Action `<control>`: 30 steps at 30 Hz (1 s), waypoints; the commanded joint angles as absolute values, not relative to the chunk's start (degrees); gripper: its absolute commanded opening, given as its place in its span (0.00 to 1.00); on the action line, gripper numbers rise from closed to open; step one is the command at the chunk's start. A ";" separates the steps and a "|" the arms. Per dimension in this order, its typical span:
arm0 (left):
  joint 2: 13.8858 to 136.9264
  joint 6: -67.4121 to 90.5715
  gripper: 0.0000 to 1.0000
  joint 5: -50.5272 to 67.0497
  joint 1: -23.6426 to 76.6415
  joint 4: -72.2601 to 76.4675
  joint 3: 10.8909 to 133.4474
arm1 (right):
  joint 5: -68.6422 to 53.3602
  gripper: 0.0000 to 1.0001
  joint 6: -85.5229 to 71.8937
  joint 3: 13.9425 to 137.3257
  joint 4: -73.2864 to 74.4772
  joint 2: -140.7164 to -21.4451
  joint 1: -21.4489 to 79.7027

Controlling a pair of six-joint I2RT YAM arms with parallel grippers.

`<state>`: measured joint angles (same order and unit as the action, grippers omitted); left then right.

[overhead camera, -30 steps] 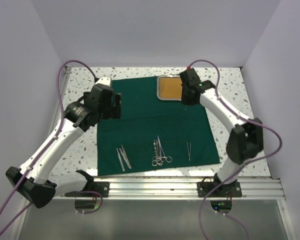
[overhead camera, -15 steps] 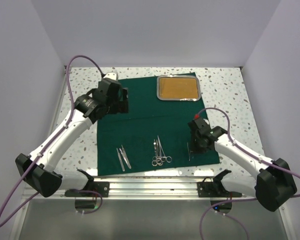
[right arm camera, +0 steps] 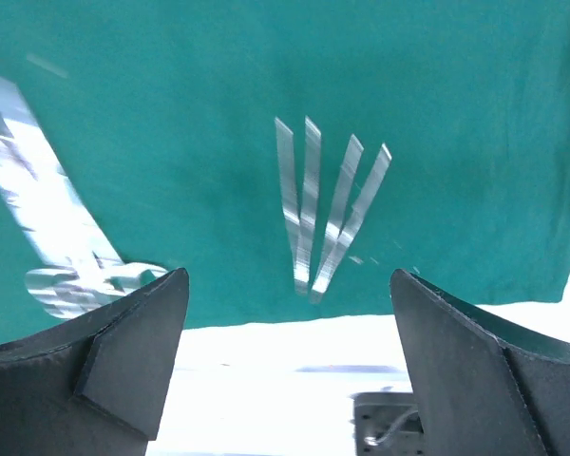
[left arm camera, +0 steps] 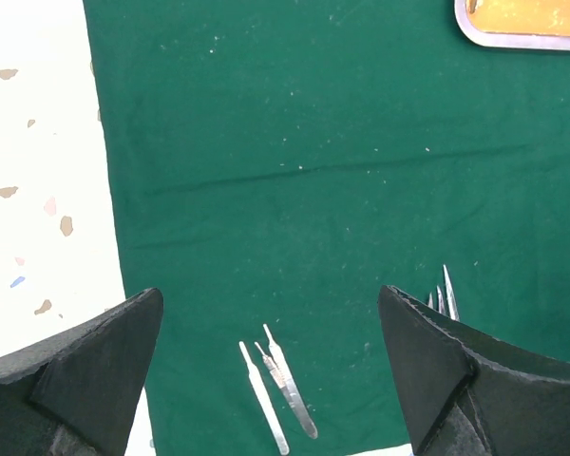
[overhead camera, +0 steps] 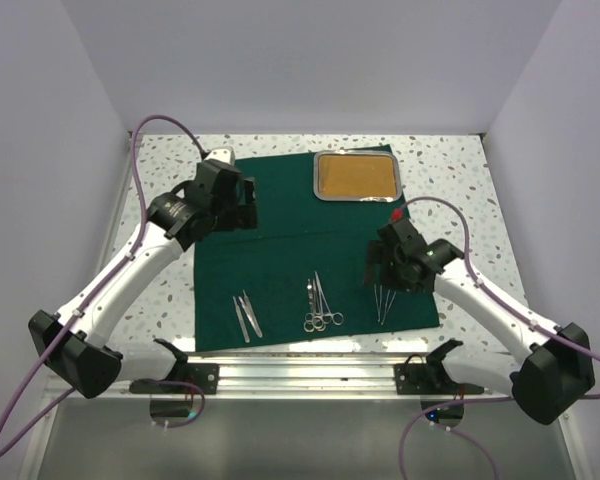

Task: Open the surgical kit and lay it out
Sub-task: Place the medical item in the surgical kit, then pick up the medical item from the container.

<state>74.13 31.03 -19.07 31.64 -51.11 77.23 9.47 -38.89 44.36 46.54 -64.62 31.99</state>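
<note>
From above, the right gripper (overhead camera: 382, 278) is hovering just over the tweezers (overhead camera: 382, 303) on the green cloth (overhead camera: 280, 260). In the wrist views, it and the left gripper (left arm camera: 269, 294) are gaping wide, holding nothing. The blurred tweezers, perhaps two pairs, are lying between the right fingers (right arm camera: 123, 342).

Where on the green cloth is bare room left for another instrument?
The cloth is bare across its middle, between the tray and the instrument row. A slimmer gap: left of the scissors. Crowded: the near edge, especially the tweezers by the right gripper.
</note>
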 commanded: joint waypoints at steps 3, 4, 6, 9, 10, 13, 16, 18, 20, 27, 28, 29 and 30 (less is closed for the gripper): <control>71.72 31.29 1.00 -20.48 31.82 -49.83 77.17 | 12.92 0.90 -35.07 64.45 47.37 -72.38 32.17; 71.46 30.77 1.00 -20.65 31.82 -50.01 77.25 | 13.01 0.90 -34.46 67.64 47.29 -74.77 32.25; 71.28 30.24 0.99 -21.44 31.90 -50.27 77.26 | 13.01 0.89 -32.70 76.96 46.94 -82.91 32.17; 70.32 29.45 1.00 -22.15 31.82 -51.06 76.91 | 12.57 0.88 -30.85 90.19 46.67 -92.17 31.73; 69.79 29.27 1.00 -22.24 31.82 -51.67 76.90 | 12.66 0.88 -30.07 93.57 46.67 -98.55 31.55; 68.21 29.27 0.99 -22.24 31.73 -52.82 76.47 | 12.57 0.87 -29.27 106.75 47.45 -111.03 30.59; 66.54 29.53 1.00 -21.71 31.73 -54.49 75.42 | 12.92 0.84 -28.48 121.78 50.43 -123.78 29.19; 65.14 29.71 1.00 -21.62 31.82 -55.63 74.97 | 13.36 0.83 -28.04 133.64 52.37 -129.96 28.57; 64.25 29.62 1.00 -21.53 31.73 -56.51 74.18 | 14.32 0.81 -27.95 143.20 54.22 -137.00 27.60; 63.10 27.08 0.99 -21.28 31.82 -58.62 73.56 | 16.52 0.74 -30.23 143.00 46.94 -142.02 24.53; 63.19 26.90 0.99 -21.10 31.73 -58.45 73.48 | 16.61 0.72 -30.41 143.96 47.02 -142.81 24.35; 63.89 26.46 1.00 -21.01 31.73 -58.36 73.48 | 16.87 0.71 -30.50 144.66 47.28 -144.82 24.35; 64.16 25.85 1.00 -20.92 31.82 -58.19 73.56 | 16.79 0.70 -30.50 145.19 47.63 -145.63 24.26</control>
<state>63.79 28.49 -21.26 31.64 -57.95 74.11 14.76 -29.80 142.21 49.10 -143.55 24.56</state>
